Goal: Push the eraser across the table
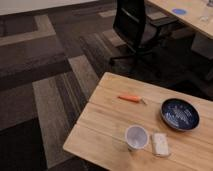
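The eraser (160,144), a small flat whitish block, lies on the light wood table (107,117) near its front edge. It is just to the right of a paper cup (136,137), close to it or touching. My gripper is not in the camera view, and no part of the arm shows.
A thin orange pen-like stick (131,98) lies farther back on the table. A dark blue bowl (179,114) stands at the right, behind the eraser. A black office chair (134,25) stands on the carpet beyond the table. Another pale desk bears a blue disc (178,11).
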{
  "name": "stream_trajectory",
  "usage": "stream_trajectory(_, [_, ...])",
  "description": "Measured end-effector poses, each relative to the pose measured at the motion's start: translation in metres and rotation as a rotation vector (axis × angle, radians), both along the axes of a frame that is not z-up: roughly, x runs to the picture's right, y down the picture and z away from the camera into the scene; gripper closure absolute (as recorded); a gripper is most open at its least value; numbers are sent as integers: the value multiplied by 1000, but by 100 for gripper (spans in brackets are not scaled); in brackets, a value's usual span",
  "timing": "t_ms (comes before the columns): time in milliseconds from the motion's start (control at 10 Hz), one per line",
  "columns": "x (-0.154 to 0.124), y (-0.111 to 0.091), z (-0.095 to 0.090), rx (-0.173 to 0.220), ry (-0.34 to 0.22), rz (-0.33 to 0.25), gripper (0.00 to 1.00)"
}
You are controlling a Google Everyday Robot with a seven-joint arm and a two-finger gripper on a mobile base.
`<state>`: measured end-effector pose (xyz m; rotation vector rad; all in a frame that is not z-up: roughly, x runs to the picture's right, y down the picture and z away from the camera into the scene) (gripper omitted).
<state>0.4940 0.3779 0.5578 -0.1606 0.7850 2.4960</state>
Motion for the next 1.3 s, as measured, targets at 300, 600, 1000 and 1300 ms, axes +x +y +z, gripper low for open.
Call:
stream_trajectory(300, [-16,8,35,56,-79,22,35])
stream_trajectory(600, [-15,9,45,113,-103,24,35])
stream_trajectory(1000, [17,35,17,85,-32,25,35])
stream_trajectory(1300, [32,45,-7,56,43,52,35])
